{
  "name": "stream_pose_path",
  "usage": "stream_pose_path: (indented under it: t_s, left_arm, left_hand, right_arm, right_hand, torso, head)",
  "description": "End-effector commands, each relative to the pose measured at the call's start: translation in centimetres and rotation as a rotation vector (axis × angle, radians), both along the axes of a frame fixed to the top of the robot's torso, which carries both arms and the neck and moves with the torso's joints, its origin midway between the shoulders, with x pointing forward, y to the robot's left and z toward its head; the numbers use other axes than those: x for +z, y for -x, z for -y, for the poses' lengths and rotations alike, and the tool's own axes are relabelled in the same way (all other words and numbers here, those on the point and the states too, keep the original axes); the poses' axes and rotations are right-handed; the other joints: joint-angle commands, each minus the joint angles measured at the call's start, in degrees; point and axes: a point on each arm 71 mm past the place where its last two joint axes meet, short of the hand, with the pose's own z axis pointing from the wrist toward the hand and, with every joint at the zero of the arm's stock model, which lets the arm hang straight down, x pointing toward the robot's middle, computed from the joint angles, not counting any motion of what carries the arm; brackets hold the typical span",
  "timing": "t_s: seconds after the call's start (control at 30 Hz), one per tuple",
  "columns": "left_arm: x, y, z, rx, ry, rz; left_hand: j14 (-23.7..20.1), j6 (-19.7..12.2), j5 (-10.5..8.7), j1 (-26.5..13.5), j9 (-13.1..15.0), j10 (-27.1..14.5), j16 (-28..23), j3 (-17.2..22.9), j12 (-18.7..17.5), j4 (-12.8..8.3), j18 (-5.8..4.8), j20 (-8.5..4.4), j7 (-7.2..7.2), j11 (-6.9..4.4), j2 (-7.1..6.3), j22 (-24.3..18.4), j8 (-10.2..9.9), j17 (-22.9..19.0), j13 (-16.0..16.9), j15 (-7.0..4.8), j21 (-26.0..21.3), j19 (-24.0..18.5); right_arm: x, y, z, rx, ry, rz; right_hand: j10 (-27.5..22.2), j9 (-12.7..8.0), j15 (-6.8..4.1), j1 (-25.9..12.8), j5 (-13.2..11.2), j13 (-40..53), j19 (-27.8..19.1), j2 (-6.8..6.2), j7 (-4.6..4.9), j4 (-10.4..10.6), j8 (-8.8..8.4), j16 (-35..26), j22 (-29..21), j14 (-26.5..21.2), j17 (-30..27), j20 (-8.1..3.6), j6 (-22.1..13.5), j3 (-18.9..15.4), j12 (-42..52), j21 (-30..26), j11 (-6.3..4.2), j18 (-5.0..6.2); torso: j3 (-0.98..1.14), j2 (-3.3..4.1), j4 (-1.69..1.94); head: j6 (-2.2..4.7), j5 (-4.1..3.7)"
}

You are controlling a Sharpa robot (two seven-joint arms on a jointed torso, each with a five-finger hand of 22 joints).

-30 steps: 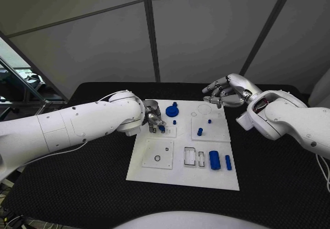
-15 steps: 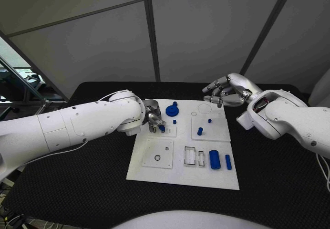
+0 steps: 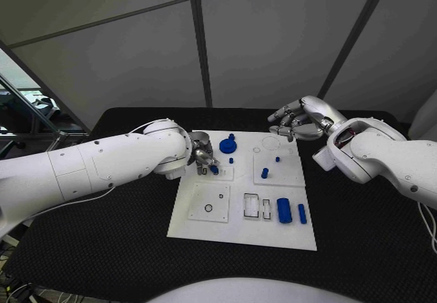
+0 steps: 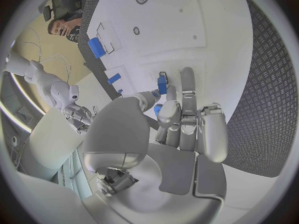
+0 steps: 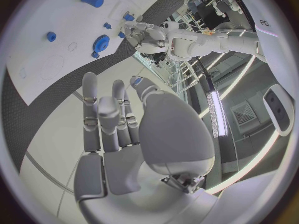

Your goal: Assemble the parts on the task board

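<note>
The white task board [image 3: 239, 230] lies mid-table. My left hand [image 3: 202, 156] is over its far left plate, and its fingertips pinch a small blue peg [image 3: 213, 168], seen beside the fingers [image 4: 162, 82] in the left wrist view. A blue gear [image 3: 228, 147], a tiny peg [image 3: 231, 161] and two more pegs [image 3: 265, 173] stand on the far half. A thick blue cylinder [image 3: 284, 211] and a thin bar [image 3: 302, 214] lie near the front right. My right hand [image 3: 296, 123] hovers over the board's far right corner with nothing between its fingers [image 5: 106, 114].
The black table [image 3: 364, 240] surrounds the board, with bare room to the front, left and right. Slots and a ring hole [image 3: 208, 209] mark the board's front plates. Grey wall panels stand behind the table's far edge.
</note>
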Motion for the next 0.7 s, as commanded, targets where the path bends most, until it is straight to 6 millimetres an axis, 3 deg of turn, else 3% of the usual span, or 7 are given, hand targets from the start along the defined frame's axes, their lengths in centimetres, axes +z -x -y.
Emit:
stream_pose_path:
  t_s: [0.03, 0.7]
  left_arm:
    - [-0.02, 0.09, -0.01, -0.008, -0.012, -0.007]
    - [-0.03, 0.26, 0.03, -0.016, -0.019, -0.017]
  left_hand:
    - [0.42, -0.19, 0.15, -0.69, 0.05, 0.31, -0.24, 5.02, 0.35, -4.71, -8.80, 0.19, -0.37, -0.05, -0.04, 5.50, 0.22, 0.09, 0.14, 0.17, -0.03, 1.21]
    - [0.47, 0.14, 0.06, -1.50, 0.22, 0.41, -0.29, 4.71, 0.39, -4.67, -8.82, 0.17, -0.60, -0.20, -0.40, 5.59, 0.36, 0.18, 0.17, 0.13, 0.00, 1.25]
  right_arm:
    - [0.15, -0.02, -0.08, 0.011, -0.002, 0.004]
    - [0.10, -0.09, -0.24, 0.015, 0.000, 0.001]
  right_hand:
    - [0.22, -0.05, 0.06, 0.00, 0.11, -0.06, 0.52, -0.34, 0.20, 0.05, -0.01, -0.35, -0.06, 0.45, 0.02, -0.03, 0.17, 0.26, -0.16, -0.33, 0.02, 0.90]
    - [0.22, -0.06, 0.06, -0.04, 0.03, -0.10, 0.55, -0.33, 0.21, 0.10, 0.00, -0.45, -0.10, 0.45, -0.05, -0.03, 0.18, 0.33, -0.16, -0.39, 0.03, 0.90]
  torso:
    - [-0.01, 0.05, -0.02]
    - [0.04, 0.03, -0.02]
  head:
    - [-0.09, 0.00]
    - [-0.19, 0.02]
